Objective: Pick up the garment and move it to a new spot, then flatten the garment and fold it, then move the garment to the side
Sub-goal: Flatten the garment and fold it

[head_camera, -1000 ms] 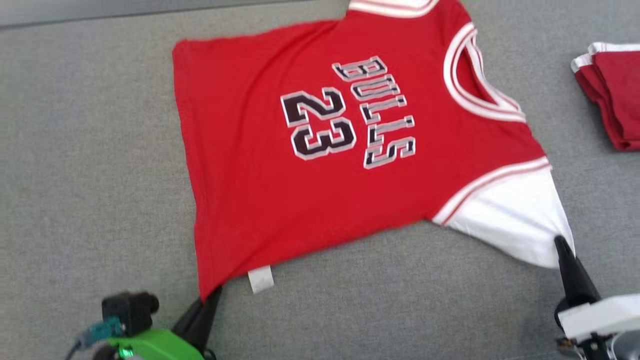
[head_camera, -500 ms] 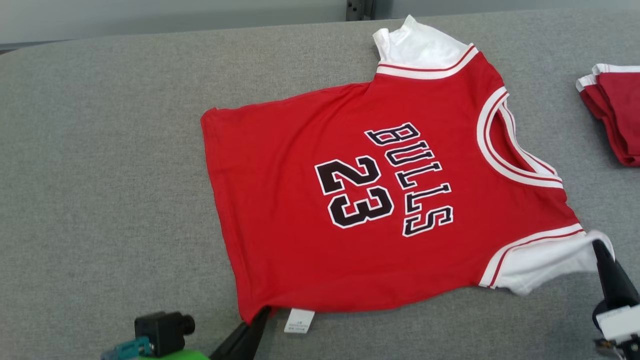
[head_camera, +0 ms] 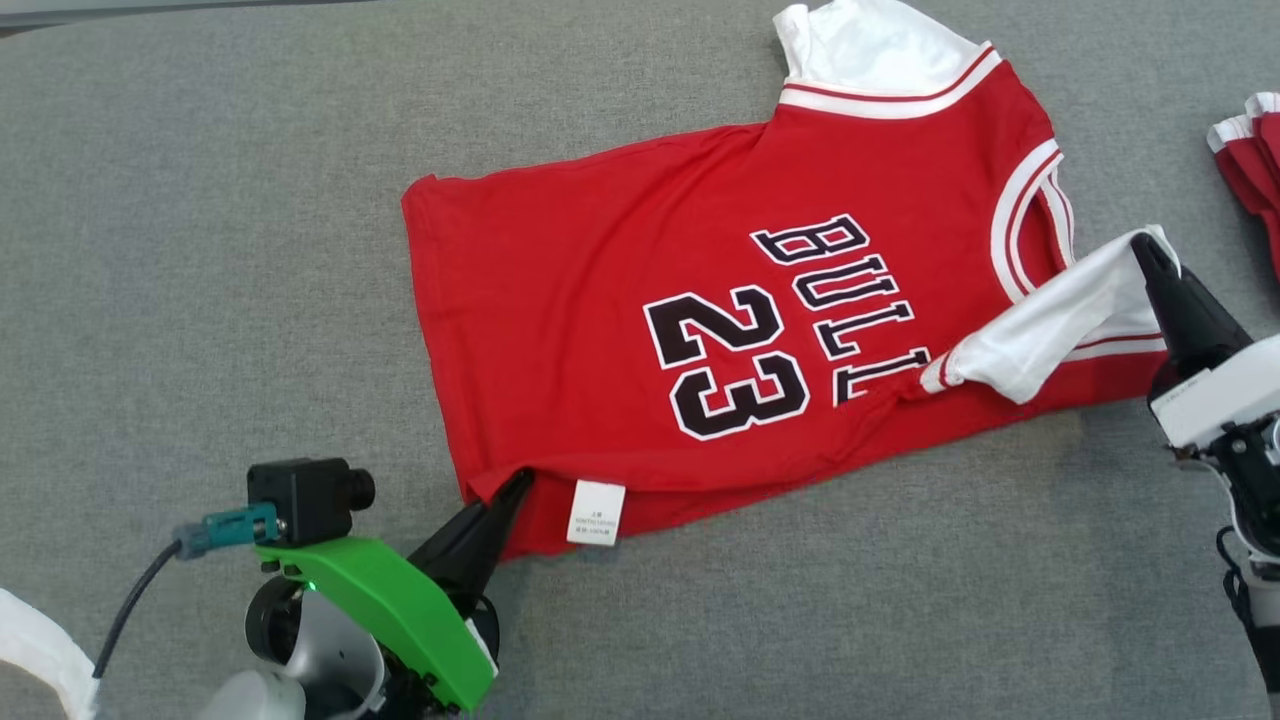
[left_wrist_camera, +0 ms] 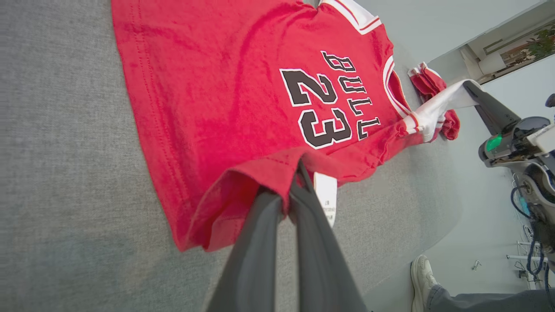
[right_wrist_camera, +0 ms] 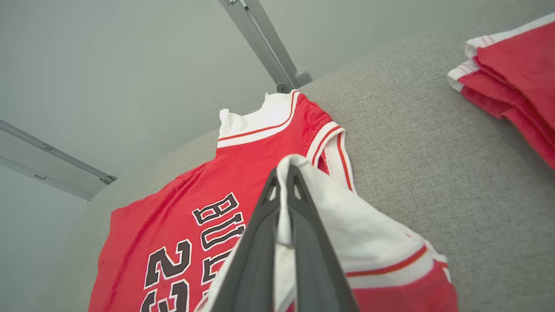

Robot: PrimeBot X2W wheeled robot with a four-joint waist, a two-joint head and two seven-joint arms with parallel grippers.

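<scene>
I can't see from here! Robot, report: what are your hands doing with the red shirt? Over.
Left gripper shut on hem corner of red shirt. Right gripper shut on white sleeve, lifted over the front. Folded red clothes far right, apart from it.

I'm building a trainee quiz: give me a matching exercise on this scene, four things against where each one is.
1 left gripper
2 right gripper
3 label
4 folded clothes

a far right on the table
b shut on the white sleeve
c shut on the red hem
d small, white, beside the left gripper

Pairs: 1-c, 2-b, 3-d, 4-a.
</scene>
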